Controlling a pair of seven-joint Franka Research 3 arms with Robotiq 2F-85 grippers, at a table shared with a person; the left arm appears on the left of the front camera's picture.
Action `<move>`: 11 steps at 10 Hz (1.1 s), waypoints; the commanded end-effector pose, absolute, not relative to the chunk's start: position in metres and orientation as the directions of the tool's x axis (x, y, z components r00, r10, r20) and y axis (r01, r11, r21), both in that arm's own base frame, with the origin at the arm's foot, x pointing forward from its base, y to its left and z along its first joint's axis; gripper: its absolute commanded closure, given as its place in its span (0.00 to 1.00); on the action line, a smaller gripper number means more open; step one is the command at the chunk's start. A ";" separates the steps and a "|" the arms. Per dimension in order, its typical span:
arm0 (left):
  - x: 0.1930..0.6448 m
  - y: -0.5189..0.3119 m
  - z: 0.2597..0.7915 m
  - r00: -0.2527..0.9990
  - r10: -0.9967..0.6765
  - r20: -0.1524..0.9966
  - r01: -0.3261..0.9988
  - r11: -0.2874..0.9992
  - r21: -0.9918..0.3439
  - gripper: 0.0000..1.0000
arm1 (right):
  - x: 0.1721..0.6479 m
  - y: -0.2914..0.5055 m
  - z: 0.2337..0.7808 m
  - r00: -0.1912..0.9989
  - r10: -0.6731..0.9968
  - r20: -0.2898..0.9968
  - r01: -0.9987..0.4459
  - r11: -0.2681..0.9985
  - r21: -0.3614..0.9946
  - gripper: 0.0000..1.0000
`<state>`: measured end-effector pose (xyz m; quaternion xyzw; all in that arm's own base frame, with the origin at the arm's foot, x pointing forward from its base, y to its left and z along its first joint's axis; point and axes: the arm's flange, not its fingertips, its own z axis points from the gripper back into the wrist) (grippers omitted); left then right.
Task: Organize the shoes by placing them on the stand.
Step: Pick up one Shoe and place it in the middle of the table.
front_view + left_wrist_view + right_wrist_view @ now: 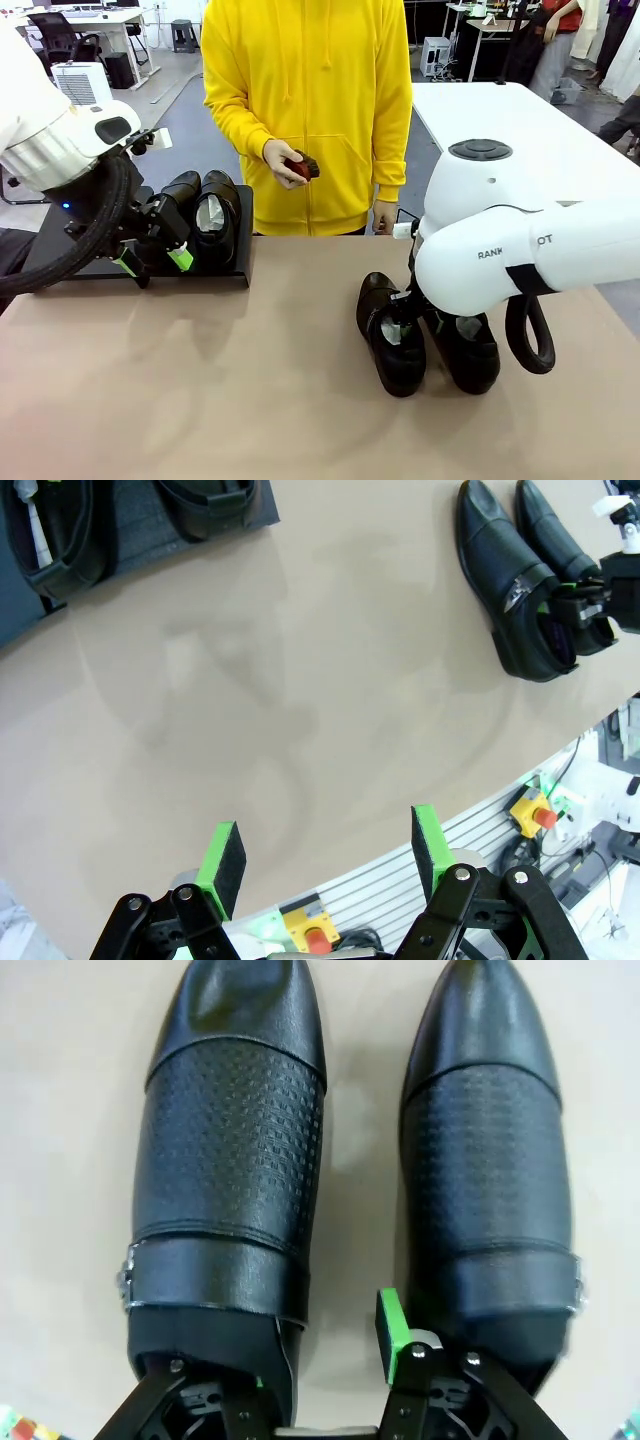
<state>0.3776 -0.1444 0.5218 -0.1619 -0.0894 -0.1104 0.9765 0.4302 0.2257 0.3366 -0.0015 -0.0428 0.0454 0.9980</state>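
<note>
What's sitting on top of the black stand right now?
Two shoes sit side by side on the stand, white paper showing in one. The left end effector covers part of them.

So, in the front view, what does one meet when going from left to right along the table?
The left gripper → two shoes on the stand → person's hand holding a dark-red brush → two more shoes on the table.

Premises: robotics laboratory within an open-plan office floor. Evidence: emergency-stop button [312,935] on slotted aluminium rail [382,888] between the fingers [222,865] of the left gripper [325,822]; white desks [100,20] and office chair [55,35] well beyond those fingers.
</note>
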 end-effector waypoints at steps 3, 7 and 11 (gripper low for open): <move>0.377 -0.142 0.523 0.957 -0.196 0.213 0.254 0.920 -0.297 0.14 | 0.441 0.246 0.326 0.994 0.081 0.071 -0.075 0.994 -0.079 0.43; 0.377 -0.142 0.523 0.957 -0.196 0.213 0.254 0.920 -0.297 0.14 | 0.441 0.249 0.317 0.995 0.100 0.030 -0.097 0.993 -0.067 0.59; 0.377 -0.142 0.523 0.957 -0.196 0.213 0.254 0.920 -0.297 0.14 | 0.438 0.253 0.318 0.995 0.098 0.009 -0.097 0.994 -0.050 1.00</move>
